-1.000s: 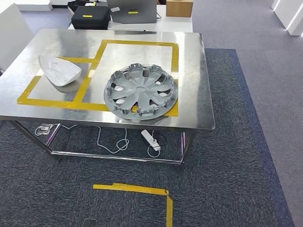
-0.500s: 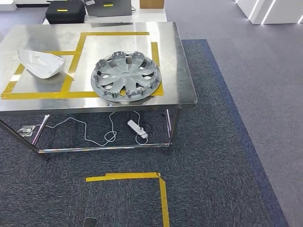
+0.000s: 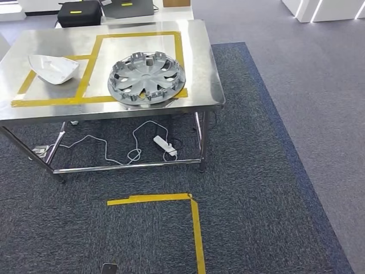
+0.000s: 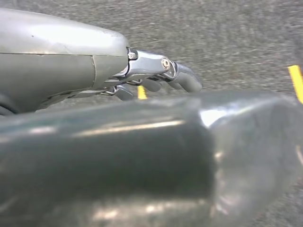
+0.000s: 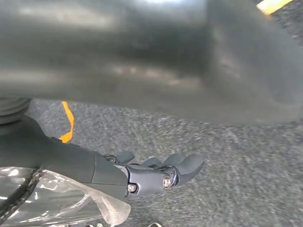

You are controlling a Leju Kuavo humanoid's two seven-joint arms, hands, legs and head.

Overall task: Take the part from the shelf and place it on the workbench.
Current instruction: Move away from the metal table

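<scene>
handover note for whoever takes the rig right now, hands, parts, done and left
Left robot hand: hangs over the carpet, fingers apart, holds nothing.
Right robot hand: the same, holds nothing.
Workbench: the hubcap lies in the right yellow-taped box, its near edge over the tape; the white shell part lies in the left box.
Done: those two parts rest on the bench.
Left: the head view shows no shelf, so I cannot tell whether more parts wait there.
</scene>
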